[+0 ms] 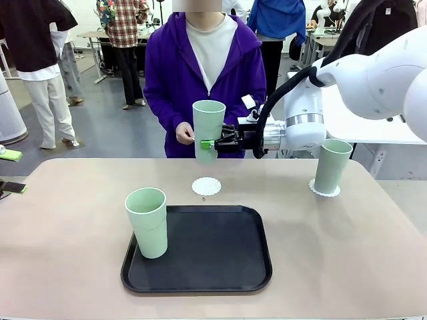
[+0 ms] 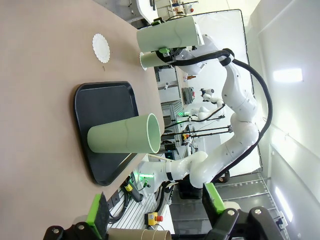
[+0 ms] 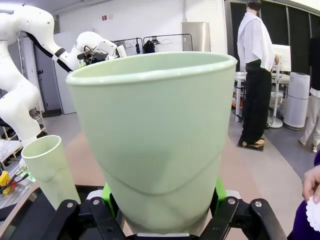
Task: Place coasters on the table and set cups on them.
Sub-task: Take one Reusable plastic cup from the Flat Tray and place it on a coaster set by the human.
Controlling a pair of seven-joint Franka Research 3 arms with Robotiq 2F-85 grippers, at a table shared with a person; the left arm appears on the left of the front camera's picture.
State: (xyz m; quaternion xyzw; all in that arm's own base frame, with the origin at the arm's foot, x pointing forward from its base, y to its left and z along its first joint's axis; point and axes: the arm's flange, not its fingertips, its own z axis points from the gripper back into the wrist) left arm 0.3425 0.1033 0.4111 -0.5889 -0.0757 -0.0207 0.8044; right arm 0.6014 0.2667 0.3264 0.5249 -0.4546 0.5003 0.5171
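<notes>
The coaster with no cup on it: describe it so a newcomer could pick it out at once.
On the tan table, find the black tray. Just past its far rim lies a small white scalloped disc, the bare coaster. The other coaster on the table, to the robot's right, has a green cup standing on it.
</notes>
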